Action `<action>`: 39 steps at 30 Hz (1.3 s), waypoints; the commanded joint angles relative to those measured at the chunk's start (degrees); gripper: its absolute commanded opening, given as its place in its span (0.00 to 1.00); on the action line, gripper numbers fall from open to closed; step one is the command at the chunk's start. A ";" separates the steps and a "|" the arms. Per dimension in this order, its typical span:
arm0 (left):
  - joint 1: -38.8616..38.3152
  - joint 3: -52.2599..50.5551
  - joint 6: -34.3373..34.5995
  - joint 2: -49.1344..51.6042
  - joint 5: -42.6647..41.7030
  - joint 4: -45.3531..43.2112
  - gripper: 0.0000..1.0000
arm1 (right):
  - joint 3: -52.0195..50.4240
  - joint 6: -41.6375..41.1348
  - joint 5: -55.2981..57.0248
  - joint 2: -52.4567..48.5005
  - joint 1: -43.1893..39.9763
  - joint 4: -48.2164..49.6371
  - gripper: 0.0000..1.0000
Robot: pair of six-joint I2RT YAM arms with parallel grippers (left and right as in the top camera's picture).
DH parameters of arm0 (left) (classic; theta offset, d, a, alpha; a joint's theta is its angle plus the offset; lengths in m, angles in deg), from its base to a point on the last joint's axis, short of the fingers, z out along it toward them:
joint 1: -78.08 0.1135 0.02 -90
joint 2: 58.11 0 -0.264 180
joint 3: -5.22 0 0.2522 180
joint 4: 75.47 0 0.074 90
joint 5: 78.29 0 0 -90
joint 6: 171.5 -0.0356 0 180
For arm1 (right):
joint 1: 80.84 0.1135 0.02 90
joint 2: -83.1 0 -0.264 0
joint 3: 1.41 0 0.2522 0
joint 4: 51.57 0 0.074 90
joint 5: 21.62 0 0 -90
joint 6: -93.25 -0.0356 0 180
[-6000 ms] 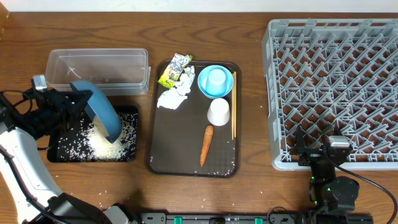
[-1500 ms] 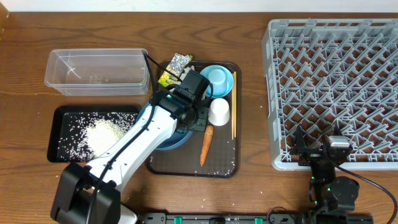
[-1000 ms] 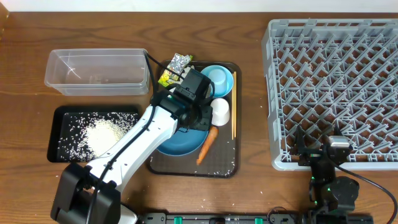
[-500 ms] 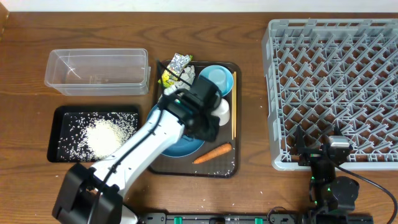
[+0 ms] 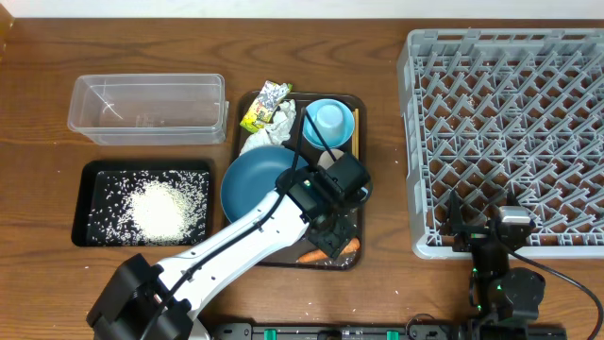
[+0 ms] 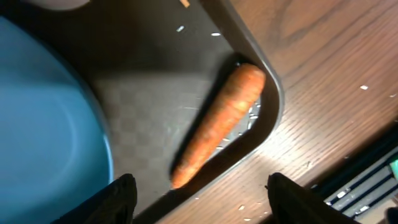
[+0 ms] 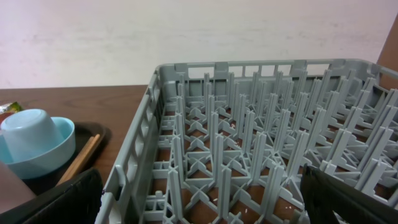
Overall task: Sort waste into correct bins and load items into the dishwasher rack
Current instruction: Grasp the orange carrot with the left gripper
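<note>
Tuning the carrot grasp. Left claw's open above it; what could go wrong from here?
1. The carrot lies in the corner, against the rim of the tray. A finger of the left claw may land on that rim instead of beside the carrot.
2. Its thin end is close to the plate, so the other finger could catch the plate's edge.
</note>
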 commanded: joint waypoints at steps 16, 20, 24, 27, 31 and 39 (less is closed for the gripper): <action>-2.14 0.44 -9.60 11.65 -2.58 1.46 0.68 | -0.07 -0.20 0.00 0.31 -0.15 -0.22 0.99; -2.43 0.44 -10.82 13.27 -2.58 1.03 0.67 | -0.07 -0.20 0.00 0.31 -0.15 -0.22 0.99; -2.91 0.44 -10.80 14.34 -2.75 0.20 0.64 | -0.07 -0.20 0.00 0.31 -0.15 -0.22 0.99; -3.91 0.39 -10.80 15.30 -2.75 0.17 0.64 | -0.07 -0.20 0.00 0.31 -0.15 -0.22 0.99; -5.05 0.33 -10.80 16.85 -2.32 -1.20 0.63 | -0.07 -0.20 0.00 0.31 -0.15 -0.22 0.99; -5.14 0.33 -10.69 18.25 0.52 -2.43 0.56 | -0.07 -0.20 0.00 0.31 -0.15 -0.22 0.99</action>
